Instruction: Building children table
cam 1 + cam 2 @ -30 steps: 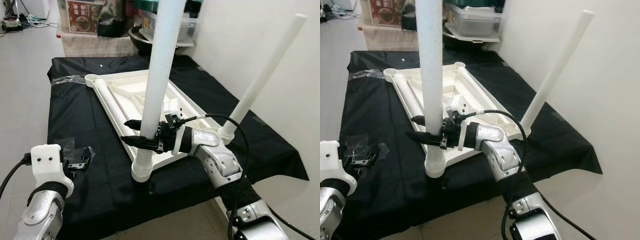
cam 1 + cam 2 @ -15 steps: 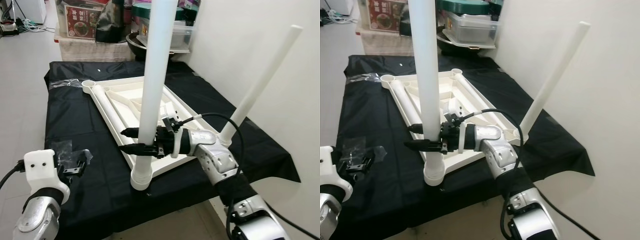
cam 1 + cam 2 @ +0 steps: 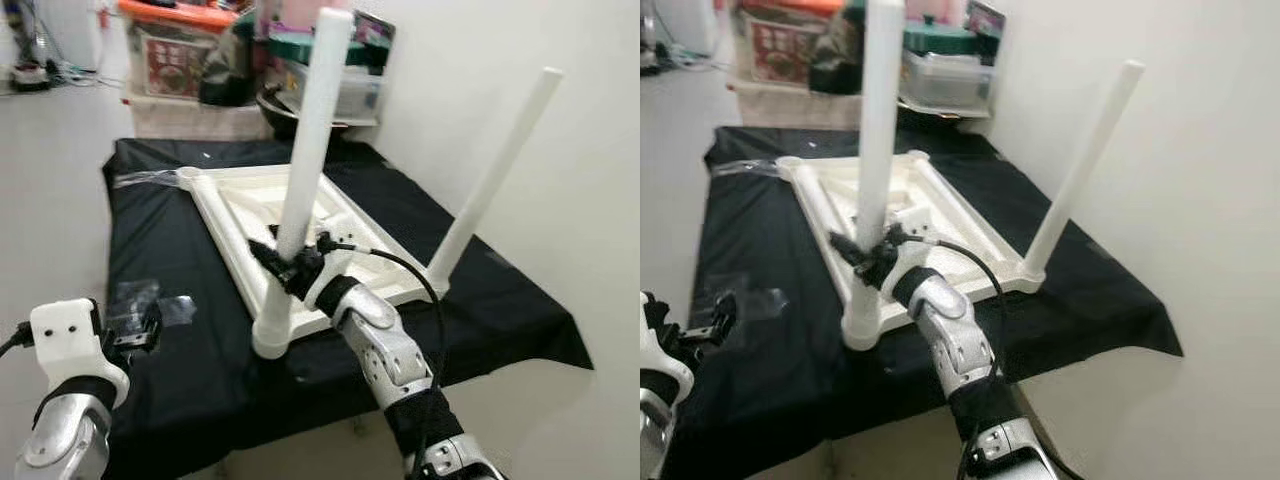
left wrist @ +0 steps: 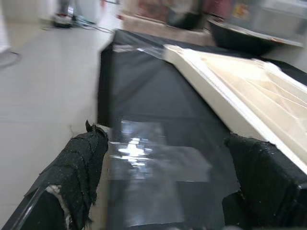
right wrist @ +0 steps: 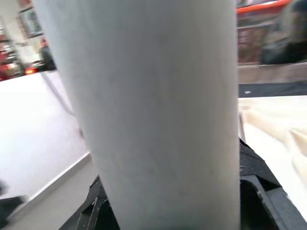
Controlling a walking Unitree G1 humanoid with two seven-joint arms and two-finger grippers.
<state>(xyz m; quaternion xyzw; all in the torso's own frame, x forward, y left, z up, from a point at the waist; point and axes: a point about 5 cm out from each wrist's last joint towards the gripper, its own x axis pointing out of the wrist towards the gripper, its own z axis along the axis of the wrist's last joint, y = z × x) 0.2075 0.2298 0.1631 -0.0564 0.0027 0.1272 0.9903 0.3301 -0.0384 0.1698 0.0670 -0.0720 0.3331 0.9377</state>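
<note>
The white children's table top (image 3: 245,200) lies upside down on a black cloth (image 3: 160,230). A white leg (image 3: 305,160) stands slightly tilted in the near corner socket (image 3: 270,340). My right gripper (image 3: 285,265) is shut on this leg just above the socket; in the right wrist view the leg (image 5: 158,110) sits between the black fingers (image 5: 261,191). A second leg (image 3: 495,180) stands in the right corner. My left gripper (image 3: 140,328) hovers open at the near left edge of the cloth, its fingers (image 4: 79,163) wide apart with nothing held.
Strips of clear tape are stuck on the cloth under my left gripper. Boxes and bags (image 3: 200,60) are stacked behind the table. A white wall (image 3: 570,120) runs along the right. Bare floor (image 3: 50,150) lies to the left. The far corner socket (image 3: 188,175) stands open.
The whole view has shifted and blurred, so the camera moved. My right forearm now reaches the leg from below instead of from the right; the gripper stays shut on it.
</note>
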